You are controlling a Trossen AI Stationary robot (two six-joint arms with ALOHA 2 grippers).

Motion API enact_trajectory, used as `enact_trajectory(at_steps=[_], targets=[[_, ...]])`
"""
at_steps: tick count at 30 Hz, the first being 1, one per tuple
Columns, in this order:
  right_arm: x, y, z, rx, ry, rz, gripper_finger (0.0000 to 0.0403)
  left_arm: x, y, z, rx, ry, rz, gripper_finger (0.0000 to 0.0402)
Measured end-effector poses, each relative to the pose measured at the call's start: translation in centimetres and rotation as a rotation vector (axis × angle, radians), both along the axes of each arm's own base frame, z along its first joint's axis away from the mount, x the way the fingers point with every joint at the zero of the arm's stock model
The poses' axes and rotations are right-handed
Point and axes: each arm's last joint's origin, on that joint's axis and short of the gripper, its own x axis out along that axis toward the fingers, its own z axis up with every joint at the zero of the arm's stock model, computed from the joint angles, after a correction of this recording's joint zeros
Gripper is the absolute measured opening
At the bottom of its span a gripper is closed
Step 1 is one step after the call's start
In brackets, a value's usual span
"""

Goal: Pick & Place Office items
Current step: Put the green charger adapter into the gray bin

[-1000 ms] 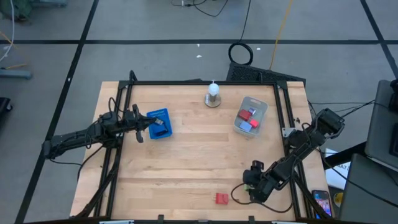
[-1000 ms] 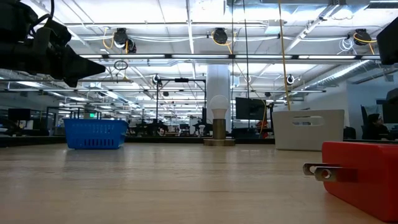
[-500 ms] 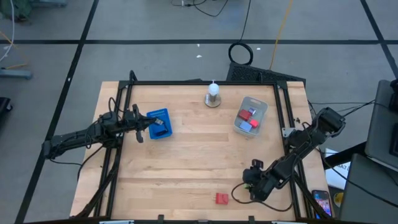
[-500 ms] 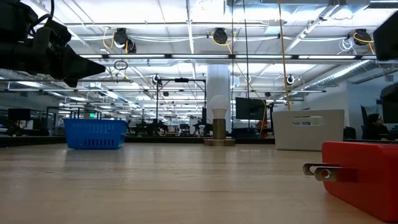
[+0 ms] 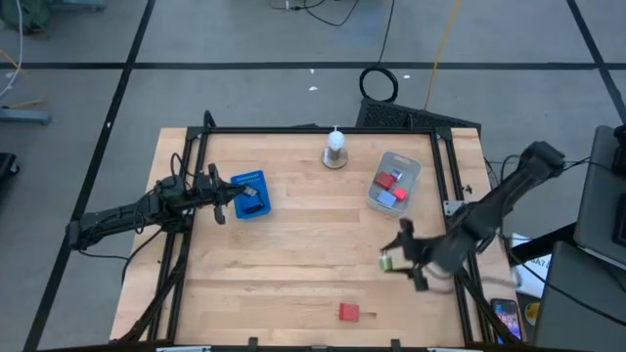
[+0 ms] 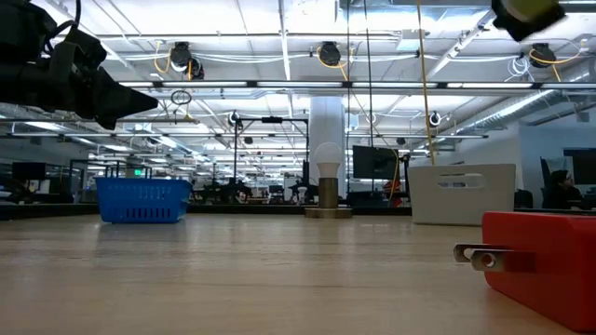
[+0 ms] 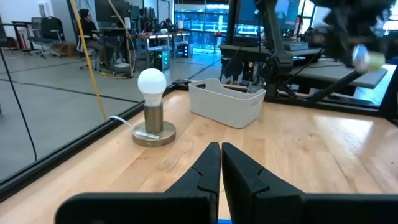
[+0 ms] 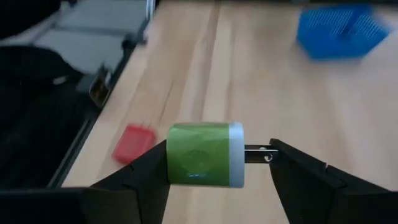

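Right gripper (image 8: 205, 163) is clamped on a small green block with a white end cap and metal prongs (image 8: 204, 155), looks like a plug adapter, held crosswise between the fingers so the prongs stick out sideways. In the high view this green item (image 5: 389, 261) rides above the right side of the wooden table (image 5: 293, 264), lifted clear of the surface, probably for carrying toward a container. A translucent grey plastic tub (image 5: 393, 183) at the table's far right already holds red and blue pieces (image 5: 387, 180), so that's the likely drop spot. One red blocky item with prongs (image 5: 349, 312) lies alone near the front edge, not yet picked. Left gripper (image 7: 220, 163) has its fingers pressed together, empty, hanging over a blue mesh basket (image 5: 248, 194) on the left side; something dark sits in the basket, can't tell what. A white bulb on a round brass base (image 5: 335, 149) stands at the back edge, between basket and tub.
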Motion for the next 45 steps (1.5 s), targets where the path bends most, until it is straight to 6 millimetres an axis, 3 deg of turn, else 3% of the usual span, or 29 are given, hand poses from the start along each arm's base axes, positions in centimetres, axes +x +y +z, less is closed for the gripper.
enact_trajectory(at_steps=[3, 7, 16, 23, 32, 40, 45], targets=[[-1.5, -2.3, 1.5, -0.028, -0.132, 0.028, 0.0228, 0.0, 0.0, 0.0, 0.006, 0.001, 0.0, 0.0019], [-3.6, -4.8, 1.9, 0.031, -0.357, 0.07, 0.0228, 0.0, 0.0, 0.0, 0.006, 0.002, 0.0, 0.0019], [-7.5, -8.8, -2.0, 0.072, -0.532, -0.009, 0.0228, 0.0, 0.0, 0.0, 0.007, 0.002, 0.0, 0.0019], [-8.4, -10.1, -4.9, 0.049, -0.585, -0.136, 0.0228, 0.0, 0.0, 0.0, 0.008, 0.003, 0.007, 0.0019], [-7.9, -10.3, -8.2, -0.003, -0.536, -0.168, 0.0228, 0.0, 0.1, -0.1, 0.028, 0.012, 0.032, 0.0019], [-7.7, -10.4, -8.4, 0.023, -0.548, -0.187, 0.0228, 0.0, 0.1, -0.1, 0.029, 0.013, 0.033, 0.0019], [-7.8, -10.6, -7.5, 0.01, -0.577, -0.269, 0.0228, 0.0, 0.1, -0.1, 0.032, 0.014, 0.033, 0.0019]])
